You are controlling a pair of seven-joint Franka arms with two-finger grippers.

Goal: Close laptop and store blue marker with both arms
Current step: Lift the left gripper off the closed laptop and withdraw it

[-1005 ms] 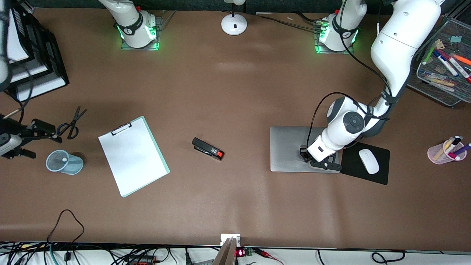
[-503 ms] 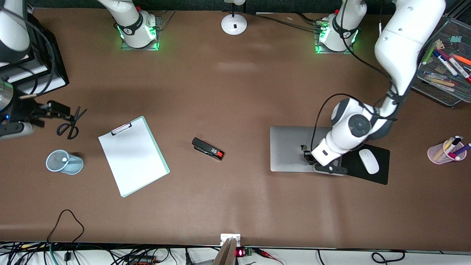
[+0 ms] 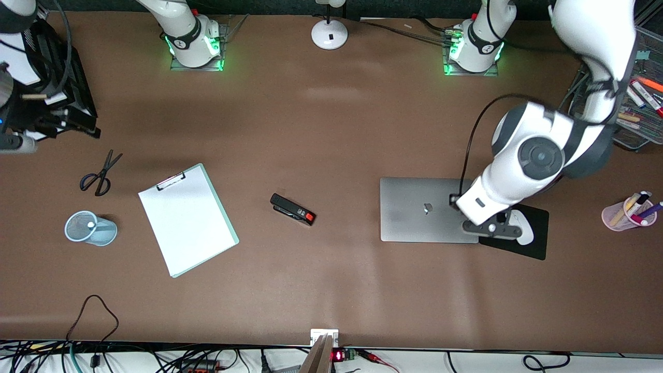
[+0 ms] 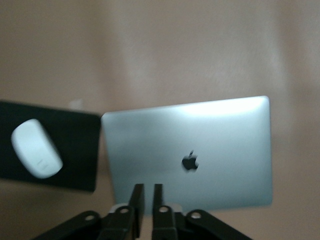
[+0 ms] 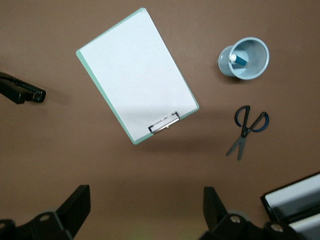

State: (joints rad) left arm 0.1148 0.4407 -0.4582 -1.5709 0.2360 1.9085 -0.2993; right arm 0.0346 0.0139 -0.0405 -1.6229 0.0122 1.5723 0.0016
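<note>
Laptop (image 3: 414, 210) lies shut and flat on the table toward the left arm's end. Dark apple logo (image 4: 189, 160) shows on the lid, the only mark that reads.

Left gripper (image 4: 148, 189) hangs over the laptop's edge next to the black mouse pad (image 3: 536, 243). Its fingers are parted by a thin slit and grasp nothing.

White mouse (image 4: 36, 148) sits on the pad.

Blue marker (image 5: 239, 60) stands in the blue mesh cup (image 3: 91, 228), toward the right arm's end and nearer the camera than the scissors (image 3: 99, 173).

Right gripper (image 5: 145, 192) is spread wide and empty, up over that end of the table.
</note>
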